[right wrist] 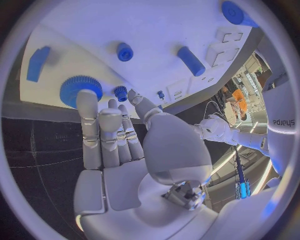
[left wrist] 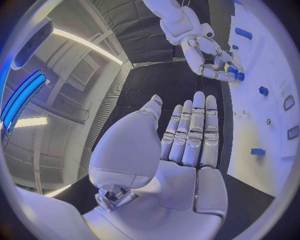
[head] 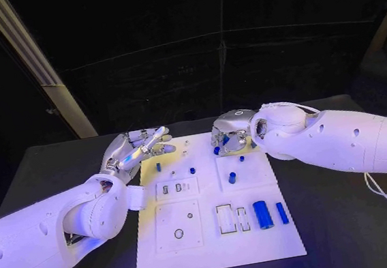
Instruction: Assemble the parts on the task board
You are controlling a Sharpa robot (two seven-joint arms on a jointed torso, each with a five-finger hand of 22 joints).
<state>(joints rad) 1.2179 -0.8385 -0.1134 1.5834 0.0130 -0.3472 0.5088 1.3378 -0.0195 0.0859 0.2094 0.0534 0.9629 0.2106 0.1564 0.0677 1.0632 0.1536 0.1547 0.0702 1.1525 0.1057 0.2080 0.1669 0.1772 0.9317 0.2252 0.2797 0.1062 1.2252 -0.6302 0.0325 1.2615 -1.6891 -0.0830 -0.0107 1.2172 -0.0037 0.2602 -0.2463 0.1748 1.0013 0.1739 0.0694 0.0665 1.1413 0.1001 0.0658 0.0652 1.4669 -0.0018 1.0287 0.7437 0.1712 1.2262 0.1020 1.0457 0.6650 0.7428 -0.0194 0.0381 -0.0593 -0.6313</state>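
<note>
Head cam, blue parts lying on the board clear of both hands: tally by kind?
Thick blue cylinder: 1
Thin blue rod: 1
Oblong blue peg: 1
Small blue studs: 3
Total: 6
More blue shows under the right hand; it is partly hidden and not counted.

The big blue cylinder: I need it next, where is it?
Head view: the big blue cylinder lies on the task board, near right part, beside a thinner blue rod.
</note>
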